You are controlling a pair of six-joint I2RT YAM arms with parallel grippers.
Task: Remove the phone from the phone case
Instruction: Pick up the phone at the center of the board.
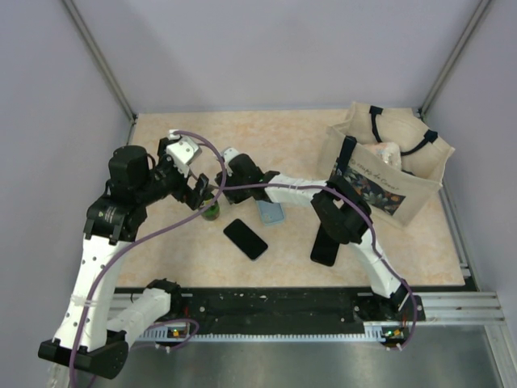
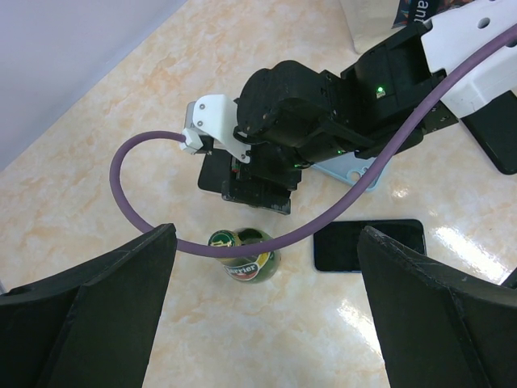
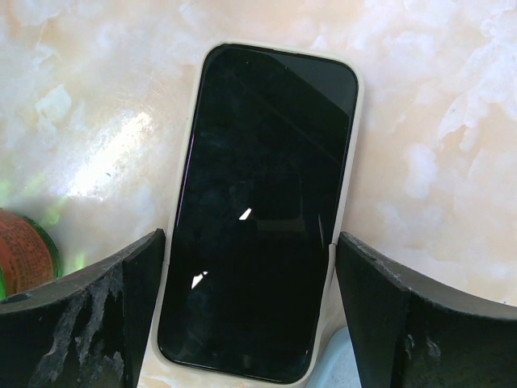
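Note:
A black phone (image 3: 258, 202) in a cream case (image 3: 317, 369) lies flat on the marble table. My right gripper (image 3: 249, 242) is open and low over it, one finger close beside each long side of its near end. In the left wrist view the right gripper (image 2: 262, 174) covers most of the cased phone (image 2: 214, 174). In the top view the right gripper (image 1: 229, 171) hides it. My left gripper (image 2: 266, 242) is open and empty, held above a green Perrier bottle (image 2: 246, 257); it is left of the right gripper in the top view (image 1: 198, 191).
The bottle (image 1: 212, 210) stands just near the cased phone. A bare black phone (image 1: 245, 238), a light blue case (image 1: 271, 212) and another black phone (image 1: 325, 246) lie mid-table. A canvas tote bag (image 1: 388, 174) stands at the back right. A purple cable (image 2: 153, 202) hangs across the left wrist view.

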